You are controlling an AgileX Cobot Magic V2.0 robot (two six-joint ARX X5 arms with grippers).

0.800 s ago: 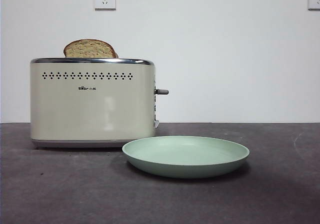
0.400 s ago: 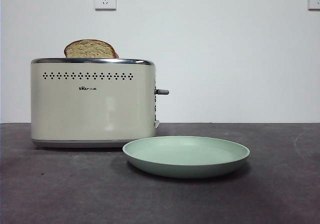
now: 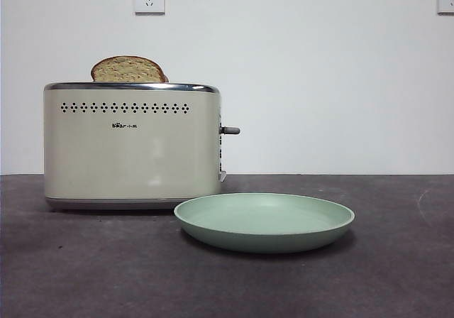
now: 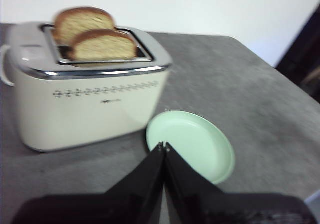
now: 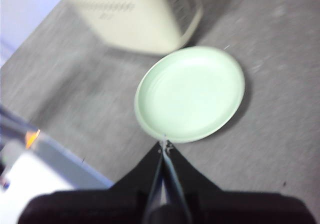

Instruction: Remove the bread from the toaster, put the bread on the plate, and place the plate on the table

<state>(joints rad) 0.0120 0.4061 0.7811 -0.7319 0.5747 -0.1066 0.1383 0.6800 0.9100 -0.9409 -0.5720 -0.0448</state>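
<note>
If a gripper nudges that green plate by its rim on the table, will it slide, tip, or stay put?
The plate is shallow and wide, resting flat on the table, so it looks unlikely to tip. It is empty and seems thin, probably light, so a nudge would likely slide it. Its smooth sloped rim may slip between closing fingers.

Low front view, wrists overlook plate (image 3: 264,222)

Only the two wrist views show the robot. The left gripper (image 4: 163,147) is matte black, its two jaws wedge-shaped, broad at the base and tapering to thin pointed tips. The right gripper (image 5: 165,145) has the same black tapered form, its base blurred.
</note>
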